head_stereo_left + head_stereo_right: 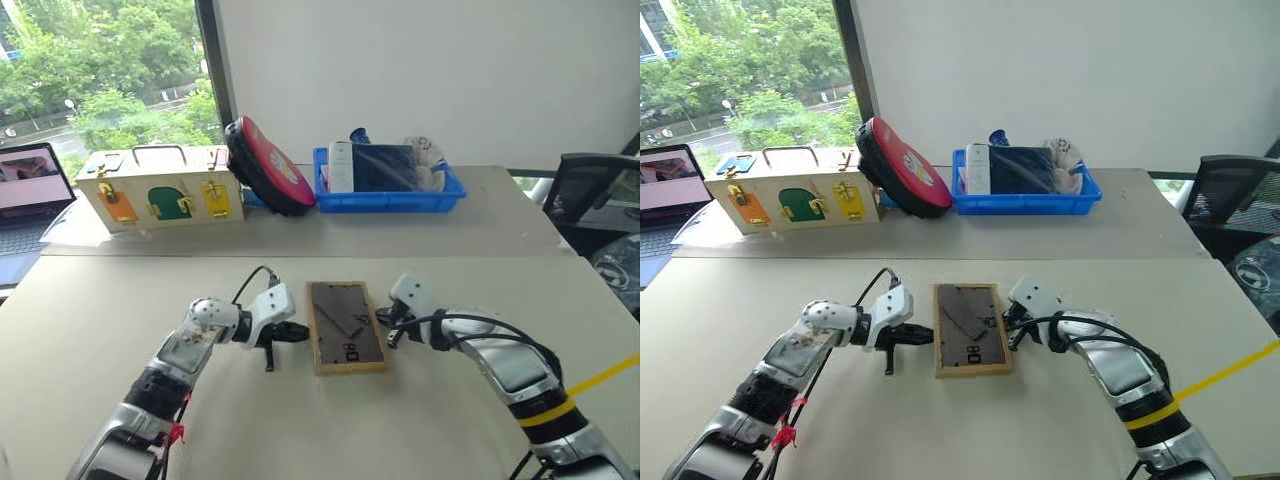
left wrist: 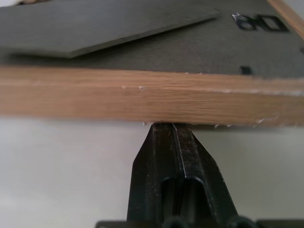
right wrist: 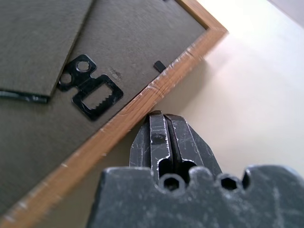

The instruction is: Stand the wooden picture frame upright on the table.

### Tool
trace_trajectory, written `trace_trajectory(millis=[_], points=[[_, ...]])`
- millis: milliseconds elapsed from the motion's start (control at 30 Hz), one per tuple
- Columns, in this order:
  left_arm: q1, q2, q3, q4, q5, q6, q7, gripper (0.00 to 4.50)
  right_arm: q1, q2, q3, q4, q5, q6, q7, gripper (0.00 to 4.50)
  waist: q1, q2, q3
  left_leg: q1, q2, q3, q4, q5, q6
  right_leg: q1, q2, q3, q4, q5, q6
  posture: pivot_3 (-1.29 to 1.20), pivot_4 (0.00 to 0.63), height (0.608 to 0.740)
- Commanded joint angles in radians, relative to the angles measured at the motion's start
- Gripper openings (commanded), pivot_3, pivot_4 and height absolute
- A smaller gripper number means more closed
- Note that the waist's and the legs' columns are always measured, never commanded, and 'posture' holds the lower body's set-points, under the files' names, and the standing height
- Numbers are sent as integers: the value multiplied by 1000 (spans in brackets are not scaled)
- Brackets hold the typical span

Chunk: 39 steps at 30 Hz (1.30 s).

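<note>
The wooden picture frame (image 1: 345, 325) lies flat on the pale table (image 1: 100, 400) with its dark grey back board up and its hinged stand folded against the board. My left gripper (image 1: 303, 332) is shut, and its tips press against the frame's left wooden edge (image 2: 142, 97). My right gripper (image 1: 386, 326) is shut too, with its tips against the frame's right rim beside the metal hanger (image 3: 90, 90). Neither gripper has hold of the frame. The picture side faces down and is hidden.
A pale wooden box with coloured doors (image 1: 160, 188), a red and black round object (image 1: 268, 165) and a blue tray (image 1: 388, 198) of items line the far side. A laptop (image 1: 30, 185) sits far left and a black chair (image 1: 600, 200) at the right.
</note>
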Motion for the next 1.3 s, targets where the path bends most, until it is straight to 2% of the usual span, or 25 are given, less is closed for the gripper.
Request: trace_trajectory(millis=[33,233,500,600,833,933,1000,1033,1133,1167,1300], points=[[27,48,41,-58,-26,29,-14,0,-4,8,61,-32,-13,-5,69,67,2,0,0,0,0,0,0,0,0,0,0,0,1,0,0,0,150,735],[52,104,62,-19,25,-8,29,0,49,-36,94,-151,-12,100,109,67,4,0,0,0,0,-1,1,0,0,1,0,-1,1,0,0,0,150,735],[57,154,33,39,80,-28,28,0,88,-85,45,-222,-7,190,89,67,5,0,0,4,0,0,0,0,0,4,0,-1,0,-1,0,0,150,735],[39,163,38,97,124,22,102,0,94,-110,23,-231,-3,200,99,67,6,0,-1,5,0,0,0,0,0,5,0,-1,0,-1,0,0,150,735],[50,202,86,97,90,83,140,0,128,-173,-27,-285,31,225,125,67,-1,0,-2,12,0,0,-1,0,0,11,0,0,0,-3,3,0,150,735],[92,238,205,84,-18,160,118,0,151,-218,-130,-322,103,181,186,67,-3,0,-2,12,0,0,-2,0,0,10,0,0,0,-3,2,0,150,735],[109,249,273,90,-82,211,104,573,154,-233,-191,-332,158,149,228,0,-7,0,-1,12,0,0,-3,0,0,9,0,0,0,-4,1,0,150,735],[121,256,302,85,-120,241,87,690,150,-239,-218,-336,183,143,247,0,-8,0,-1,11,0,1,-3,0,0,8,0,0,0,-4,1,0,150,735],[155,257,388,44,-259,387,46,1692,126,-259,-269,-334,231,139,284,0,-4,0,-1,10,0,0,-4,0,0,7,0,0,0,-4,1,0,150,735],[176,259,405,22,-300,444,32,2147,114,-260,-276,-331,241,137,289,0,-1,0,0,10,0,1,-3,0,0,7,0,0,0,-4,1,0,150,735],[250,254,427,-55,-387,581,43,3498,82,-255,-262,-326,252,125,296,0,7,-1,0,7,0,0,-3,0,0,4,0,0,0,-4,1,0,150,735]])
